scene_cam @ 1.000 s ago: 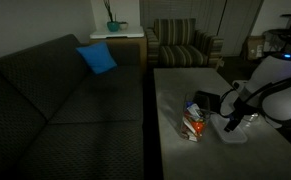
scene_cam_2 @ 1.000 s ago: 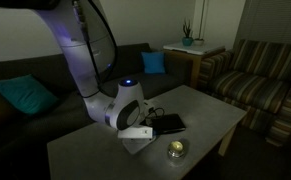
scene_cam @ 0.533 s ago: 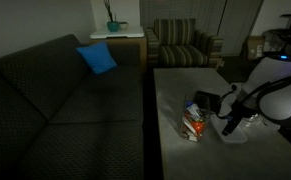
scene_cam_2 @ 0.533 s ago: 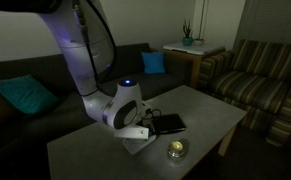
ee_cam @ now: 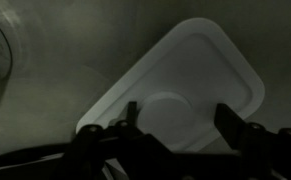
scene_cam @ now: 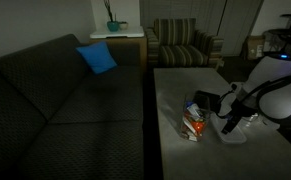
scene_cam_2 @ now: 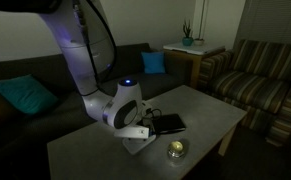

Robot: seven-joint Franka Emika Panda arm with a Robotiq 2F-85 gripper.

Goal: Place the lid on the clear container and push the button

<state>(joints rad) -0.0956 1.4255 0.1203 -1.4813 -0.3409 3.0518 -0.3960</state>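
Exterior view, end effector: the end effector (scene_cam: 230, 124) hangs low over the grey tabletop (scene_cam: 175, 85). It is too dark and small to see its fingers.
Exterior view, lid: the lid (scene_cam: 234, 134) is a flat pale patch right under the end effector.
Exterior view, clear container: the clear container (scene_cam: 193, 121) stands near the end effector, on the sofa (scene_cam: 55, 90) side. Red, orange and white show through its walls.
Exterior view, arm: the big white arm (scene_cam_2: 105, 90) hides most of the end effector (scene_cam_2: 137, 134). Only a pale edge of the lid (scene_cam_2: 135, 146) peeks out below.
Exterior view, glass jar: the glass jar (scene_cam_2: 175, 150) is small, round and shiny, near the end effector.
Wrist view, end effector: the two dark fingers (ee_cam: 132, 115) of the end effector (ee_cam: 180, 122) are spread wide and hold nothing.
Wrist view, lid: the lid (ee_cam: 190, 75) is smooth milky plastic, oblong with round corners, with a round bump in the middle. It lies flat under the fingers, which cover its near edge.
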